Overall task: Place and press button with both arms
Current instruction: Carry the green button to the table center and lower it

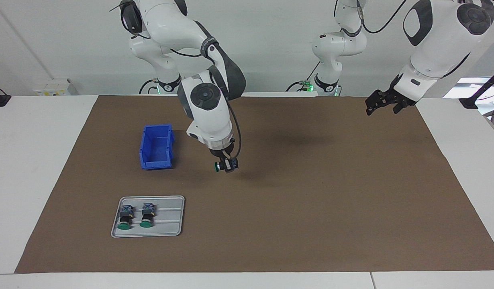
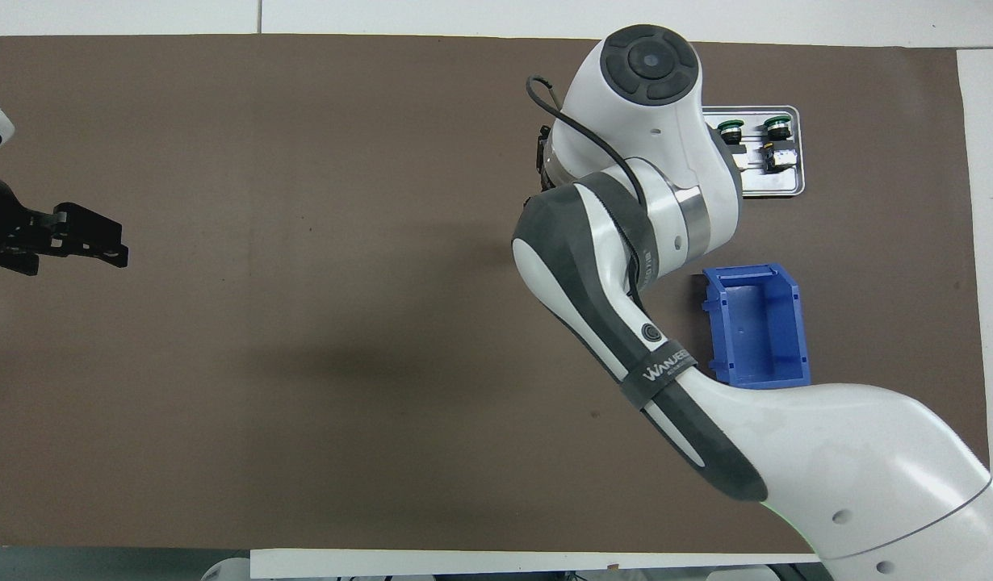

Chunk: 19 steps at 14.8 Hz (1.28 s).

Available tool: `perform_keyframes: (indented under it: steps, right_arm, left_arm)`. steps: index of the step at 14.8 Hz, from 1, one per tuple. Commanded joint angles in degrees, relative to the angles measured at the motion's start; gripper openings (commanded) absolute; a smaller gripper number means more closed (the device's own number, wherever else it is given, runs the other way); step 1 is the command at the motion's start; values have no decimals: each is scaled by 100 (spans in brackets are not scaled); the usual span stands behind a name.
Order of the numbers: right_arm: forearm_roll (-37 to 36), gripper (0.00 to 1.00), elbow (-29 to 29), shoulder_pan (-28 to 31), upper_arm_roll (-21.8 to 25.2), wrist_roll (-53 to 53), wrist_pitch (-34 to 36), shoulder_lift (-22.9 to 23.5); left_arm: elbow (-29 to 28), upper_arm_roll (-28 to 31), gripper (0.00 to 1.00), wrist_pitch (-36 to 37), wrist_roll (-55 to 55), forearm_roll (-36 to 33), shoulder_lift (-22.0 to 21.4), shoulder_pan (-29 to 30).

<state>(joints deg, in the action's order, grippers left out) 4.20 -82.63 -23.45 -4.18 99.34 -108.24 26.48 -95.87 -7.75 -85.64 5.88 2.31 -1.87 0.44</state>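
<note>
My right gripper is shut on a button, which lies sideways in the grip with its green cap toward the right arm's end. It hangs well above the brown mat, beside the blue bin. In the overhead view the right arm's wrist hides this gripper and the held button. Two more buttons lie side by side on a grey tray, also seen as buttons on the tray. My left gripper waits open and holds nothing, raised over the mat's edge at the left arm's end.
A blue bin with nothing in it stands on the mat, nearer to the robots than the tray. The mat is bordered by white table.
</note>
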Motion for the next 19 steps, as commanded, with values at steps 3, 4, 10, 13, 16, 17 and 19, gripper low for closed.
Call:
perform_keyframes:
  steps: [3,4,10,13,16,17,19]
  right_arm:
    - [81,24,27,-274,-4,243,-179,322]
    - [81,24,27,-318,-4,409,-259,410]
    - [449,24,-323,-345,40,919,-952,517]
    - [468,24,-675,-353,40,929,-1235,464]
    - [450,24,-764,-502,40,964,-1243,516]
    - [407,24,-772,-616,57,964,-1261,612]
    - [389,24,-755,-643,66,964,-1262,640]
  left_arm:
    - [-107,-7,100,-85,-61,42,-60,61]
    - [-107,-7,100,-85,-61,42,-60,61]
    - [-107,-7,100,-85,-61,42,-60,61]
    - [-107,-7,100,-85,-61,42,-60,61]
    - [-107,-7,100,-85,-61,42,-60,61]
    - [-99,-7,100,-85,-61,51,-60,61]
    - [-107,-7,100,-85,-61,51,-60,61]
